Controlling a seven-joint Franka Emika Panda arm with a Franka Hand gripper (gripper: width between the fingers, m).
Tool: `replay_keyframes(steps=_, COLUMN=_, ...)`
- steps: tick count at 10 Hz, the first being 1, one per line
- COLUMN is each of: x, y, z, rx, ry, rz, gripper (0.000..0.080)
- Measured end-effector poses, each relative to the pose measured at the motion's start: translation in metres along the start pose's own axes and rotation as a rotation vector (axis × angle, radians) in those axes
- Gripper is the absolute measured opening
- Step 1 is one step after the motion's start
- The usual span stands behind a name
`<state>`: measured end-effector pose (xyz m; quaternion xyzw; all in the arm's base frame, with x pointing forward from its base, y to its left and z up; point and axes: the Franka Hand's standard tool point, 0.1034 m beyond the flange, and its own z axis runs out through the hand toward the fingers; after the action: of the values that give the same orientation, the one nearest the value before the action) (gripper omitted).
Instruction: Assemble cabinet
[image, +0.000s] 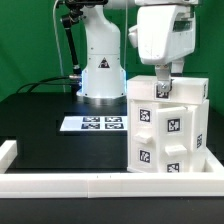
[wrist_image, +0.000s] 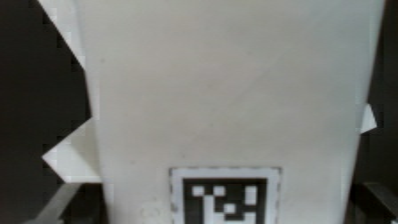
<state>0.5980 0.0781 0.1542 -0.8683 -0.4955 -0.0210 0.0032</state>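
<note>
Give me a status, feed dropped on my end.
Gripper down at top of cabinet; jaw state unclear. Cabinet upright by border rail. Marker board clear of it.

Open tabletop (image: 40, 110) beside cabinet (image: 165, 135)

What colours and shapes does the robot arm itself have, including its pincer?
The arm is glossy white with rounded segments, darker joints and black cables along its side. A black triangle marks its base. The hand above the pincer is a bulky white block.

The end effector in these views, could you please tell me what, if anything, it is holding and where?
Cannot be told: the end effector sits at the big white tagged plastic cabinet's top, fingertips hidden.
</note>
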Motion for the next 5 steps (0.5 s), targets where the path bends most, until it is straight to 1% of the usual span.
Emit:
replay_keyframes(steps=3, x=-0.0016, y=0.0009, z=0.0006, rx=0.0, ry=0.002, rz=0.328, gripper=0.056)
replay_keyframes(steps=5, x=-0.0012, y=-0.0001, z=0.0012, rx=0.0, ry=0.002, rz=0.502, gripper=0.056)
